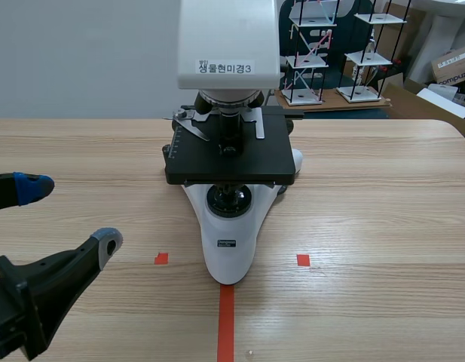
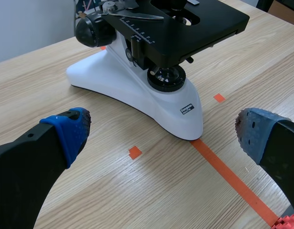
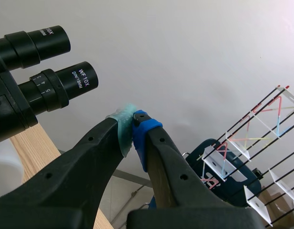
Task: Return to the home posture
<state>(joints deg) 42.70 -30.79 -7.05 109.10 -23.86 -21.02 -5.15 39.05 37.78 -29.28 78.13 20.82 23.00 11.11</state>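
The black left tool (image 1: 70, 215), blue-padded fingers spread wide and empty, hangs low to the front left of the white-and-black microscope (image 1: 228, 226) on the pale wooden table (image 1: 383, 211). The black right tool (image 3: 133, 126), clenched on nothing, sits high beside the microscope's black eyepieces (image 3: 65, 81). The retreat looks unfinished, and the right arm's next move must clear those eyepieces.

Left hand (image 1: 72, 214) hangs low with fingers spread; right hand (image 3: 132, 125) is raised, fingers pressed together.
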